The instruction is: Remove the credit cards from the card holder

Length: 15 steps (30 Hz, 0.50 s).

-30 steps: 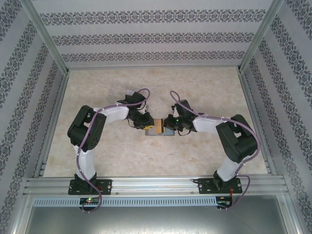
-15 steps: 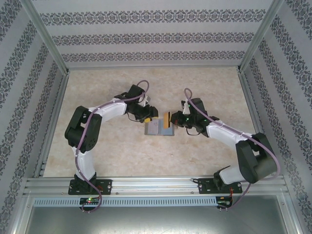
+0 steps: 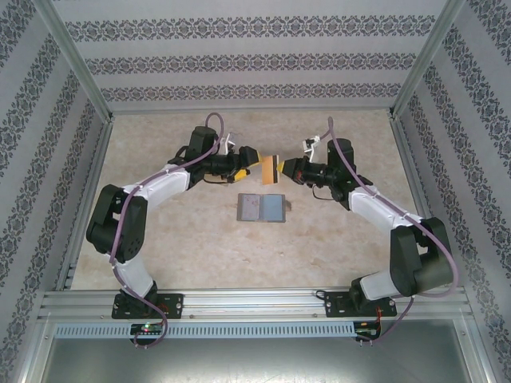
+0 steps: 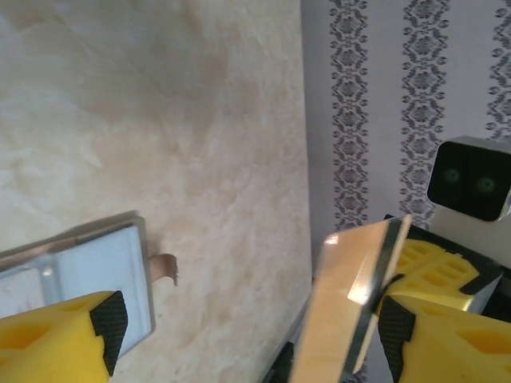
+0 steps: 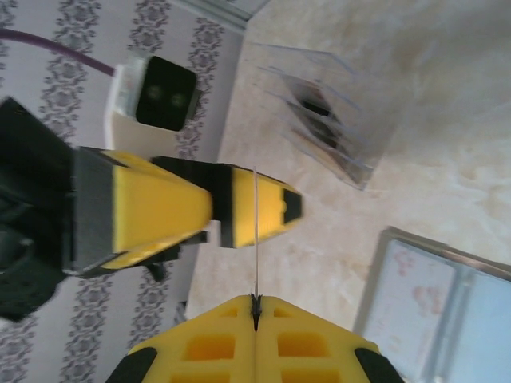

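Right gripper (image 3: 284, 169) jaws clamped on thin tan-gold rectangular plastic card (image 3: 269, 169); left gripper (image 3: 254, 165) jaws wide apart, at card's 9 o'clock

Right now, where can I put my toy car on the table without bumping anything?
The wide bare strip of table between the card holder and the near rail is free, so is the strip by the back wall. The middle is crowded: the left gripper and right gripper meet there, the right one pinching a tan credit card.
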Each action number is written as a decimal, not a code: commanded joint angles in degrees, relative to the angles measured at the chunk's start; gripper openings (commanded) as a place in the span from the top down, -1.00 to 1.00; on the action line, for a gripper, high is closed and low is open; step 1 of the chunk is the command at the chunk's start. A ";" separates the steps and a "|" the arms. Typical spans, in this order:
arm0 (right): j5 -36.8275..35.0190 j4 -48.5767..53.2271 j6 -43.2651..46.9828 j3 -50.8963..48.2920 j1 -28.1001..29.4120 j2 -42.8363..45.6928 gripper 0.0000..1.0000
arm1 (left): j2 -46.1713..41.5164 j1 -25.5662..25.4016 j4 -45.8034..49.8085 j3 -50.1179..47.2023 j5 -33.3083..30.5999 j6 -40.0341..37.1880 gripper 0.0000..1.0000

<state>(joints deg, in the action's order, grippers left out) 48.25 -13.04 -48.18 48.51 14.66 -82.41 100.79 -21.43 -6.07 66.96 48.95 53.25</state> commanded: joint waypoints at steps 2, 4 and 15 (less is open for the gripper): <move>7.65 -4.98 -4.06 2.38 -0.97 -0.48 1.00 | -0.25 -1.07 -13.79 -2.04 4.61 6.17 -0.66; 8.71 -6.02 -5.00 2.46 -0.96 -0.63 1.00 | -0.04 -1.24 -18.48 -2.87 6.47 8.53 -0.62; 9.65 -9.91 -8.26 2.07 -0.98 -1.86 1.00 | -2.09 -1.95 -28.50 -5.78 9.41 12.74 0.37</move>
<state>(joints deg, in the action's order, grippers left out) 56.10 -19.25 -55.33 49.56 14.33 -83.46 100.71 -22.55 -28.80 61.89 56.51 64.69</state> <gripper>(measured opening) 0.058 0.343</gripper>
